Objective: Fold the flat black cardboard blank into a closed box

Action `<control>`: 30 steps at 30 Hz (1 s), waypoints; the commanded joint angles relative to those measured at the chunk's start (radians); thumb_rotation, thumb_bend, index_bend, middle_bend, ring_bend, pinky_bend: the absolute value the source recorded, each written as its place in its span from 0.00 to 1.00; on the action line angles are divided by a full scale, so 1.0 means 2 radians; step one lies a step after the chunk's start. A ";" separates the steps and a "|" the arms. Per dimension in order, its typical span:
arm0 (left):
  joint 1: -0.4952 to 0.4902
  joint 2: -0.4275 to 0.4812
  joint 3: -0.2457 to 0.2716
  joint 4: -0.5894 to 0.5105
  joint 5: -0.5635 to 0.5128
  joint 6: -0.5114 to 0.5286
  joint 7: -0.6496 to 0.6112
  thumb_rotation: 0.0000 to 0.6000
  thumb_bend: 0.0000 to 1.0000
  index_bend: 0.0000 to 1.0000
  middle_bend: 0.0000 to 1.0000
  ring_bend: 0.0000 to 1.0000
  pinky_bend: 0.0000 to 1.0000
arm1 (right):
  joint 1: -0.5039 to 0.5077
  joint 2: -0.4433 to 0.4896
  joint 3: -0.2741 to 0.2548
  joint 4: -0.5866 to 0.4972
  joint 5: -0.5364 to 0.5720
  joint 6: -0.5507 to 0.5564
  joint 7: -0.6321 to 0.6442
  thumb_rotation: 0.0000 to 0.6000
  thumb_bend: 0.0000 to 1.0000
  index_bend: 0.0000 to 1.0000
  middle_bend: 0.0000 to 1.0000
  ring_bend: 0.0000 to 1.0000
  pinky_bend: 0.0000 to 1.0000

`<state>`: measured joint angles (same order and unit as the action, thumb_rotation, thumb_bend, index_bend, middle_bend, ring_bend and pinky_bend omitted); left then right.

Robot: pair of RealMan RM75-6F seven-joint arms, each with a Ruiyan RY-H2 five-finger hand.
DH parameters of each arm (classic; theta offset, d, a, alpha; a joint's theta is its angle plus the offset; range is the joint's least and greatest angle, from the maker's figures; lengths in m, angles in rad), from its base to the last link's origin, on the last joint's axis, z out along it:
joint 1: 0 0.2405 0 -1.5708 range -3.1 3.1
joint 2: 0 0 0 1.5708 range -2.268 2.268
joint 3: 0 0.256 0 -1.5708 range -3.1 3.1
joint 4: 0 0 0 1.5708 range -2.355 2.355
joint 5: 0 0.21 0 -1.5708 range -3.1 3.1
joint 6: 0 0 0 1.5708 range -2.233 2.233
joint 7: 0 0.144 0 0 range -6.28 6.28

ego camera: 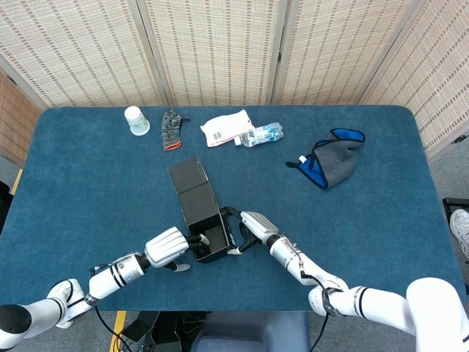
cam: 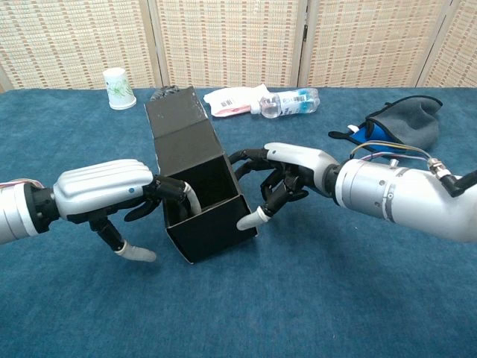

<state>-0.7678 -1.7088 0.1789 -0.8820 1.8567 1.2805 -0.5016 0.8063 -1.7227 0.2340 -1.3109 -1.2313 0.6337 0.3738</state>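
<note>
Nearest to the robot, the black box (cam: 200,195) stands on the blue table (cam: 313,298) between the two hands, with its top open and its long lid flap (cam: 177,118) raised behind it, leaning away. In the head view the box (ego camera: 205,226) sits at a slant, the flap (ego camera: 189,176) pointing to the far left.

The left hand (cam: 112,194) is at the left wall of the box. Its fingertips (cam: 188,201) reach over the rim into the opening, and its thumb points down outside near the table, clear of the wall, so it does not pinch that wall. The right hand (cam: 287,175) is at the right side; its fingers are curled and one light fingertip (cam: 250,220) touches the right front corner of the box. I cannot tell if it really grips the wall or only presses against it.

Farther back on the right lies a grey cloth with a blue lining (cam: 395,127), well apart from the box. At the far edge of the table there are a plastic bottle (cam: 291,102) lying just beside a white packet (cam: 237,99), a dark glove (ego camera: 171,128) behind the flap, and a paper cup (cam: 118,88) at the far left. Behind the table stand woven screens (cam: 223,41).
</note>
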 commanded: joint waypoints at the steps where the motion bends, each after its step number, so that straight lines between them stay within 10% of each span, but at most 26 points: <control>1: -0.003 0.002 -0.001 -0.005 -0.002 -0.005 0.002 1.00 0.18 0.42 0.31 0.56 0.87 | 0.011 0.012 0.001 -0.001 0.003 -0.019 0.000 1.00 0.26 0.07 0.28 0.74 1.00; 30: -0.017 -0.002 -0.004 -0.008 0.001 0.003 0.008 1.00 0.18 0.65 0.65 0.60 0.87 | 0.015 -0.003 -0.029 0.039 -0.060 0.025 0.012 1.00 0.20 0.00 0.26 0.73 1.00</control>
<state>-0.8017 -1.7127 0.1701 -0.8990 1.8592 1.2852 -0.4852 0.8360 -1.7277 0.1772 -1.2329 -1.3504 0.6826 0.3973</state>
